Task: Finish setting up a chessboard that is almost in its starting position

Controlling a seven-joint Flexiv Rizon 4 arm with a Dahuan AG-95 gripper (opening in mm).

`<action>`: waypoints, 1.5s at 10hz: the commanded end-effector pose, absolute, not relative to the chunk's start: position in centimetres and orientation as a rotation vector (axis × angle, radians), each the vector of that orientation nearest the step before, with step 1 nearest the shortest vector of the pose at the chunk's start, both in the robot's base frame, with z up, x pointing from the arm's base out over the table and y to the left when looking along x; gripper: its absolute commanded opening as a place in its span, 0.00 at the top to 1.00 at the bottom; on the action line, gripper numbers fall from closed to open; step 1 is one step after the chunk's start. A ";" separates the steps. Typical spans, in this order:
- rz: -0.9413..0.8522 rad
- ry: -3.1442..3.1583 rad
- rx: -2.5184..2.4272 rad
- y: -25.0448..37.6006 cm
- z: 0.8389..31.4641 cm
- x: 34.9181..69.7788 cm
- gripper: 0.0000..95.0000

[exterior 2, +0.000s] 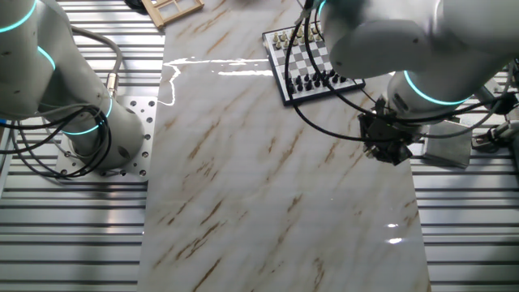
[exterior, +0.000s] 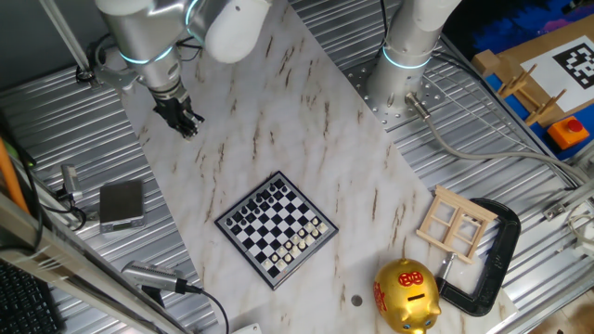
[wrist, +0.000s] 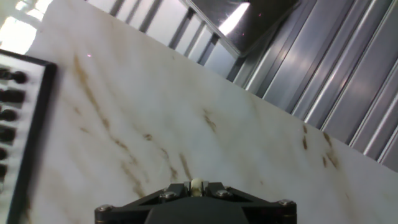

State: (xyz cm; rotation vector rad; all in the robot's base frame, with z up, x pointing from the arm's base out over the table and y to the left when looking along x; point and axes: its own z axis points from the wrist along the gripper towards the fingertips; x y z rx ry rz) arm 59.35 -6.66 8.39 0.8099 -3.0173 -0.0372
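A small square chessboard (exterior: pixel 276 228) with a dark frame sits turned cornerwise, like a diamond, on the near middle of a brown-veined marble tabletop (exterior: pixel 278 111), dark pieces lining its far-left side and pale ones its near-right. The black two-finger gripper (exterior: pixel 183 119) hangs well apart at the far left edge; its fingers are nearly closed, and nothing shows in them.

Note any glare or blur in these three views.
The other fixed view: bright glare streaks on the marble table beside the chessboard. Hand view: board edge blurred, a reflection on the metal. One fixed view: even light, end effector sharp.
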 end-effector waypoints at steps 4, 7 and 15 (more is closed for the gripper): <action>-0.064 -2.992 0.896 -6.6 8.4 59.5 1.00; -0.075 -2.983 0.929 -6.6 8.4 59.5 1.00; -0.155 -3.016 0.806 1.5 6.6 61.6 1.00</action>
